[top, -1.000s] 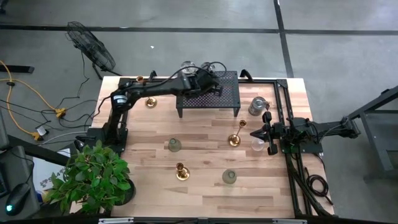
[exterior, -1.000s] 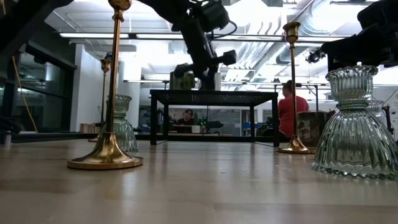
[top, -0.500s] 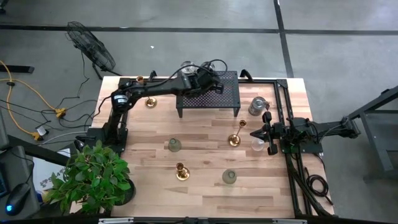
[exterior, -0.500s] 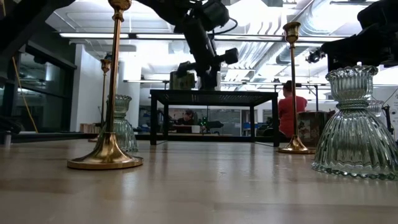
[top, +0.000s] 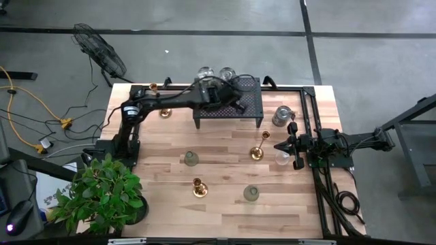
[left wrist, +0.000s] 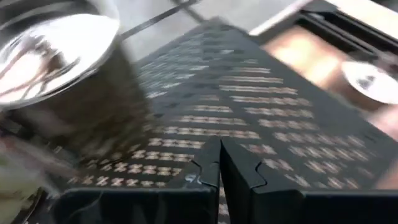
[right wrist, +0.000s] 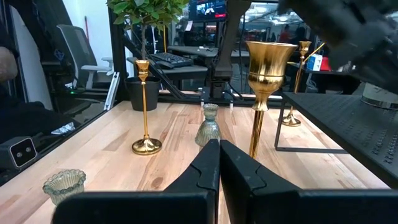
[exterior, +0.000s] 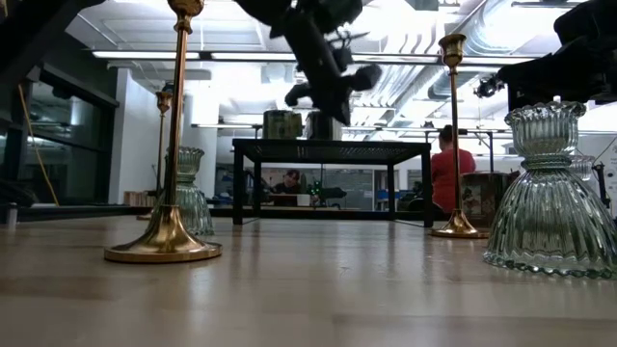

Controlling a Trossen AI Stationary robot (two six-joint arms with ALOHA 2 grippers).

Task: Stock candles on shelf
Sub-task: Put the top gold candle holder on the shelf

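Hovering empty and pinched closed above the shelf (top: 228,101), the left gripper (top: 238,107) has room to withdraw from two glass jar candles (top: 205,73) standing at its back edge, while the right gripper (top: 277,145), also closed, waits beside a brass candlestick (top: 257,152).

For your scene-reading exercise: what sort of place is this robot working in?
Probably a robotics lab or workshop: a wooden table with black frame rails, exposed ceiling ducts, and a person among desks beyond.

Candles (top: 197,186) on wooden table (top: 225,204)
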